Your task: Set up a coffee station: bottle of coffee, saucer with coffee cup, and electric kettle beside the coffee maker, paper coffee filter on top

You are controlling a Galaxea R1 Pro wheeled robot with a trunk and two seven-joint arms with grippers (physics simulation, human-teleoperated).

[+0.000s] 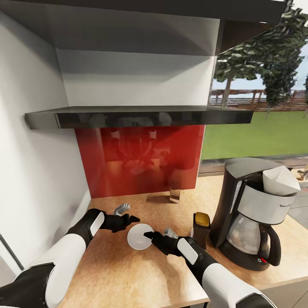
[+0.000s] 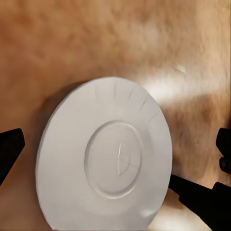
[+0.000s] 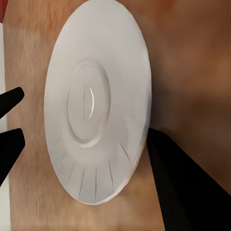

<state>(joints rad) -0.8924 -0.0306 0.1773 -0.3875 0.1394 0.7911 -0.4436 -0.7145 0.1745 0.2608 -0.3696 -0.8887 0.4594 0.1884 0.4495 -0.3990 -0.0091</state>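
1. White saucer (image 1: 139, 236) lying flat on the beige wood-grain counter (image 1: 128, 273), empty, no cup on it, well left of the coffee maker (image 1: 252, 214) with the bottle of coffee (image 1: 201, 229) standing between.
2. Round, so no long axis to line up with; only the thin rim (image 2: 103, 84) to catch, lying close against the counter.
3. Flanked by both arms: left gripper (image 1: 128, 220) just beside the rim on the far-left side, right gripper (image 1: 155, 238) at the near-right side, fingertip right at the rim.
4. Right jaws spread wide, saucer between them in the right wrist view (image 3: 96, 103), one dark finger (image 3: 183, 183) at the rim, nothing clamped.
5. Left jaws likewise parted and holding nothing, saucer centred between them in the left wrist view, one finger at the edge.
6. Nearer by a little: the right, and on the side facing the coffee maker, so likely the better arm for shifting the saucer rightward.
7. Paper coffee filter (image 1: 280, 179) already sitting on top of the coffee maker.
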